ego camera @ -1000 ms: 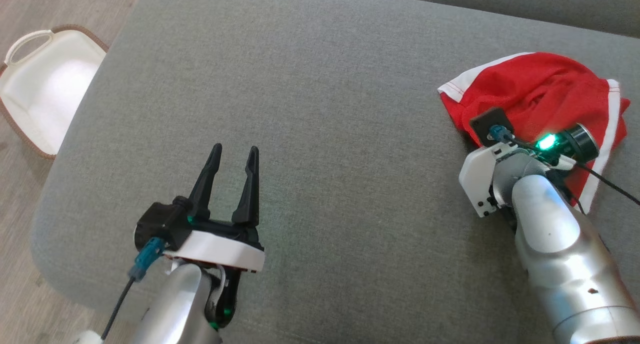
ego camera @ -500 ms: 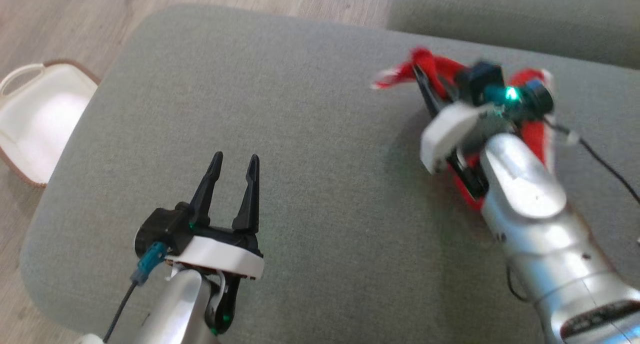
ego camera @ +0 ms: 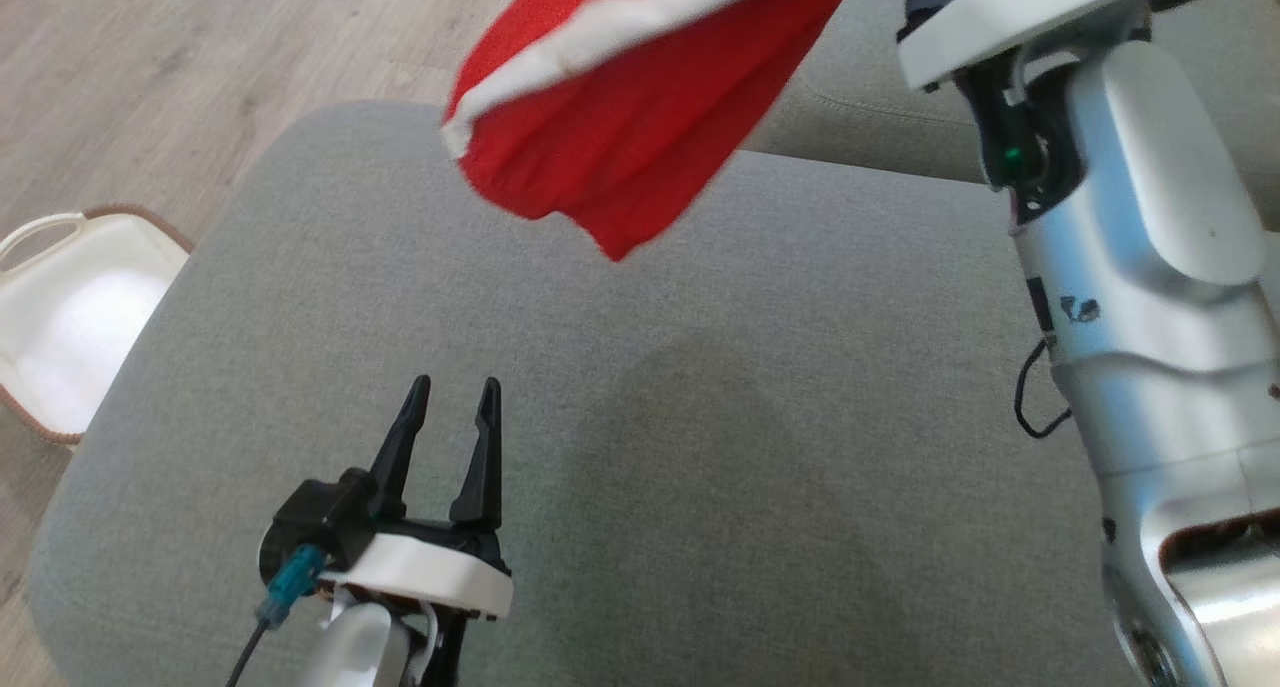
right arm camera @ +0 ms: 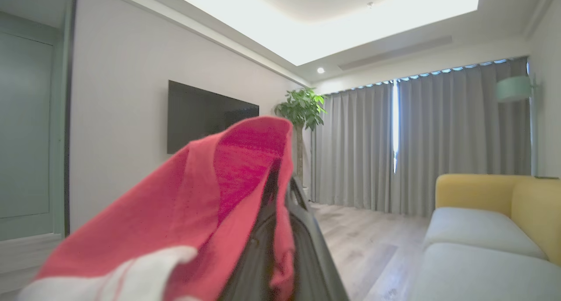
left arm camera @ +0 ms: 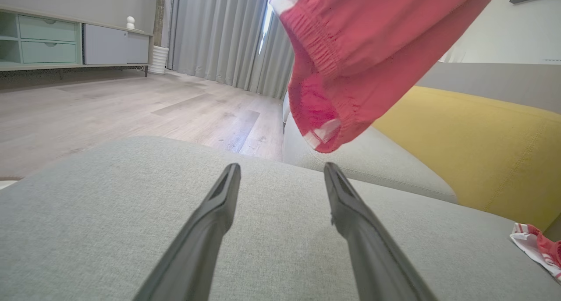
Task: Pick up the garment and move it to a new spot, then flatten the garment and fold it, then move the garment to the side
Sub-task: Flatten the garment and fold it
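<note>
The garment (ego camera: 620, 117), red with white trim, hangs in the air above the far part of the grey cushion (ego camera: 800, 447). In the right wrist view my right gripper (right arm camera: 284, 191) is shut on a fold of the garment (right arm camera: 210, 204), which drapes over its fingers. My right arm (ego camera: 1130, 267) rises at the right of the head view, wrist at the top edge. My left gripper (ego camera: 455, 387) stands open and empty low over the cushion's near left. The garment (left arm camera: 350, 64) hangs ahead of and above the left gripper (left arm camera: 282, 167).
A white basket (ego camera: 60, 307) with a brown rim sits on the wooden floor left of the cushion. A yellow sofa back (left arm camera: 482, 139) lies to the right. Another red and white cloth (left arm camera: 537, 248) lies at the cushion's right edge.
My right gripper closed on the garment and lifted it off the cushion's right side, up and leftward. The head camera has shifted. The left gripper stayed open in place.
</note>
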### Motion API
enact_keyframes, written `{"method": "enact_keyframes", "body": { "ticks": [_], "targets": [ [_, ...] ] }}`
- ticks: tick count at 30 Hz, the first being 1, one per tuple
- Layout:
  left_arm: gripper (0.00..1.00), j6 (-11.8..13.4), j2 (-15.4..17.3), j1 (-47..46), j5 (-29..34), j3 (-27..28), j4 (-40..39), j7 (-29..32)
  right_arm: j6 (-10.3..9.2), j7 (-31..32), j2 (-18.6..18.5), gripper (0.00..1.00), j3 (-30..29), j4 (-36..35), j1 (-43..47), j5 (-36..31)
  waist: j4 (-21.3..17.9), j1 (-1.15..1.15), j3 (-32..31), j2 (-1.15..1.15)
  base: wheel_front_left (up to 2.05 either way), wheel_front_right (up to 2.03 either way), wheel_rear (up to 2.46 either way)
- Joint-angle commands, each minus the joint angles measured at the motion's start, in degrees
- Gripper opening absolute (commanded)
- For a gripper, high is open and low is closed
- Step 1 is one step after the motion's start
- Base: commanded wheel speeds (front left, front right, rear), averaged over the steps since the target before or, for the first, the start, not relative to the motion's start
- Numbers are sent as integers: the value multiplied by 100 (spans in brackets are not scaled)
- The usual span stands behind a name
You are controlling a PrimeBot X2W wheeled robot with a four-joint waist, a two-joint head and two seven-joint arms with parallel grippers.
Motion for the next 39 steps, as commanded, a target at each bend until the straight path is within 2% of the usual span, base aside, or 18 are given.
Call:
{"method": "enact_keyframes", "body": {
  "ticks": [1,9,16,28,29,30,34,39],
  "targets": [
    [100,-32,56,-185,63,216,-214,-56,-5,61,118,0,-57,-186,-21,-18,-22,1,-11,0,0,0,0],
    [100,-42,59,-182,87,180,-353,-56,-5,448,118,0,-467,-317,834,-351,-49,1,127,0,0,0,0],
    [100,-44,51,-254,67,216,-419,-56,-5,629,-14,0,-1034,-100,1750,-1006,-85,1,326,0,0,0,0],
    [100,-49,40,-250,95,302,-416,-56,-5,895,-349,0,-2068,-495,3227,-1226,-610,1,306,0,0,0,0],
    [100,-51,41,-250,98,306,-420,-56,-5,946,-357,34,-2143,-492,3337,-1263,-666,1,298,0,0,0,0],
    [100,-52,43,-250,104,309,-423,-56,-5,976,-368,100,-2246,-481,3424,-1307,-723,1,296,0,0,0,0],
    [100,-58,45,-256,126,284,-428,-56,-5,922,-408,100,-2622,-358,3578,-1627,-922,1,301,0,0,0,0],
    [100,-62,49,-267,151,284,-456,-56,-5,698,-309,100,-2735,-302,3560,-1862,-1144,1,310,0,0,0,0]
  ]
}}
